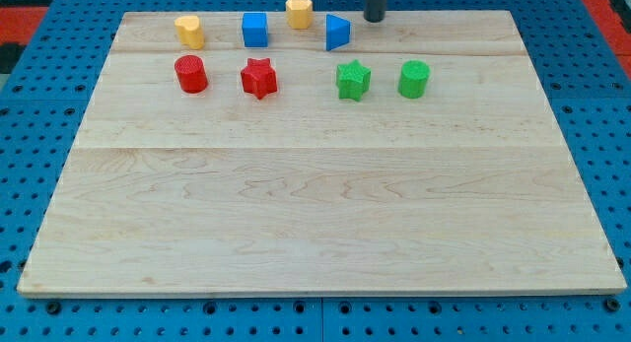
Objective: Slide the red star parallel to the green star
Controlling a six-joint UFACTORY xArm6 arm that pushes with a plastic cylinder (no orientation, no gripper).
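Note:
The red star lies on the wooden board near the view's top, left of centre. The green star lies to its right at about the same height in the view, with a gap between them. My tip is at the view's top edge of the board, above and to the right of the green star, touching no block. It is just right of the blue triangular block.
A red cylinder sits left of the red star. A green cylinder sits right of the green star. A yellow block, a blue cube and a yellow hexagonal block lie along the top.

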